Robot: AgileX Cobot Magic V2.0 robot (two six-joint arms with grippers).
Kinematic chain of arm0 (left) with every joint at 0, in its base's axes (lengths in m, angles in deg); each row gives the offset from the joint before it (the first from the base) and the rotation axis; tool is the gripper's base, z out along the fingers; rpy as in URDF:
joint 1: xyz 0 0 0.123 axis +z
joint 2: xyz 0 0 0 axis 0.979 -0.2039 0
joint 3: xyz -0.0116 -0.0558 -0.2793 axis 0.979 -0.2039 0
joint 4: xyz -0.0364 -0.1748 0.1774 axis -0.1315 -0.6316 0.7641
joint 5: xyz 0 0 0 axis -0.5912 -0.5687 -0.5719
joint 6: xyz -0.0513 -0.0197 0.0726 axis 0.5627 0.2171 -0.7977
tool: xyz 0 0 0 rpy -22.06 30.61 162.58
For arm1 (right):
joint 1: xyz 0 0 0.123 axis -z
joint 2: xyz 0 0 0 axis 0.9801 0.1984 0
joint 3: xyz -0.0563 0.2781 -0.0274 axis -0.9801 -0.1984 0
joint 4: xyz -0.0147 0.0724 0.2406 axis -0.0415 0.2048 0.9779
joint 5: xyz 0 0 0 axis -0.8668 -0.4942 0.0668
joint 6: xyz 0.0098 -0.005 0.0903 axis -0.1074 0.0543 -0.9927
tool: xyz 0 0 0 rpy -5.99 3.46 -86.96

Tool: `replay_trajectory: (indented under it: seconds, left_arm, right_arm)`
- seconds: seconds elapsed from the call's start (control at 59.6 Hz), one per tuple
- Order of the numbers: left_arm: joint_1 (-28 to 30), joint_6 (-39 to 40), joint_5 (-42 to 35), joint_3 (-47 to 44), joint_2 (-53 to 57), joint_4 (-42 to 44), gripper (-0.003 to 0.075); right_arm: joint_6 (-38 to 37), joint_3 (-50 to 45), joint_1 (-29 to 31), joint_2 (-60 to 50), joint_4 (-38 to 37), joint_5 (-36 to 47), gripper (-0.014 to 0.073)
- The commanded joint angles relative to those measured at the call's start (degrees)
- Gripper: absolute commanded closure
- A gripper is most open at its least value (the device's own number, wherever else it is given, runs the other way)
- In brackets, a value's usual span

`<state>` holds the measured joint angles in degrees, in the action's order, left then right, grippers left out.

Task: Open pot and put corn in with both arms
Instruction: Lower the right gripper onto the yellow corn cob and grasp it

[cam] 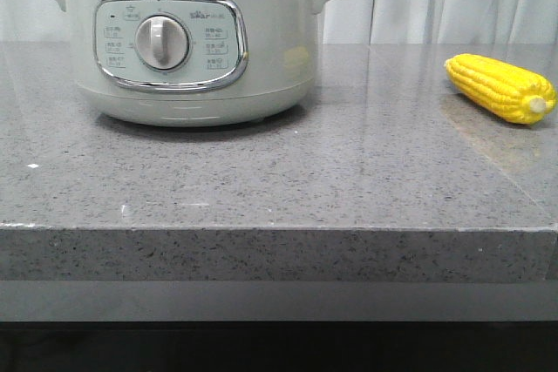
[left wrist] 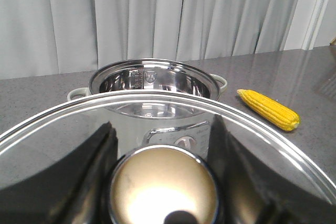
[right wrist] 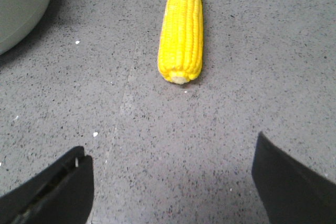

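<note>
The left tool (left wrist: pixel 163 182) is clamped on the lid (left wrist: pixel 58 129) knob, held up in front of the open pot (left wrist: pixel 152 85). The right tool (right wrist: pixel 170 182) stands apart above the tabletop (right wrist: pixel 236 103), short of the corn (right wrist: pixel 182 30). Risk: the round cob may roll under an off-centre pinch.

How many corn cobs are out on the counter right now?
1. The corn lies on the grey counter to the right of the pot, apart from it. The pot's visible inside looks empty; its floor is partly hidden by the lid.
</note>
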<state>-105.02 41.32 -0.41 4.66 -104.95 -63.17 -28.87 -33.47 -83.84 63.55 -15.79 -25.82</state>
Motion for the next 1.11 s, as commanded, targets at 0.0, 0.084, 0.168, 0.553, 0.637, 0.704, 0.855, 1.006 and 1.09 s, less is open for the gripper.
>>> replay_trajectory:
  seconds: [0.0,0.084,0.168,0.553,0.637,0.704,0.855,1.006,1.09]
  left_arm:
    - [-0.09,0.21,-8.5,1.88,-0.64,-0.58,0.0532]
    - [-0.09,0.21,-8.5,1.88,-0.64,-0.58,0.0532]
    - [-0.09,0.21,-8.5,1.88,-0.64,-0.58,0.0532]
    - [-0.09,0.21,-8.5,1.88,-0.64,-0.58,0.0532]
    - [-0.09,0.21,-8.5,1.88,-0.64,-0.58,0.0532]
    - [-0.09,0.21,-8.5,1.88,-0.64,-0.58,0.0532]
    - [-0.09,0.21,-8.5,1.88,-0.64,-0.58,0.0532]
    - [-0.09,0.21,-8.5,1.88,-0.64,-0.58,0.0532]
    - [-0.09,0.21,-8.5,1.88,-0.64,-0.58,0.0532]
  right_arm:
    - [0.46,5.66,-0.08,4.44,0.25,1.29,-0.0031]
    - [0.46,9.96,-0.08,9.53,0.25,-1.55,-0.0031]
    - [0.46,14.42,-0.08,14.77,0.25,-4.6,-0.0031]
    - [0.46,32.13,-0.08,36.02,-2.84,-13.58,-0.0031]
    - [0.46,35.01,-0.08,39.84,-2.84,-13.58,-0.0031]
    - [0.46,36.77,-0.08,42.38,-2.84,-13.21,-0.0031]
    - [0.46,40.36,-0.08,47.76,-2.84,-12.37,-0.0031]
    - [0.46,42.42,-0.08,51.23,-2.84,-11.05,-0.0031]
    - [0.46,42.94,-0.08,52.54,-2.84,-10.6,-0.0007]
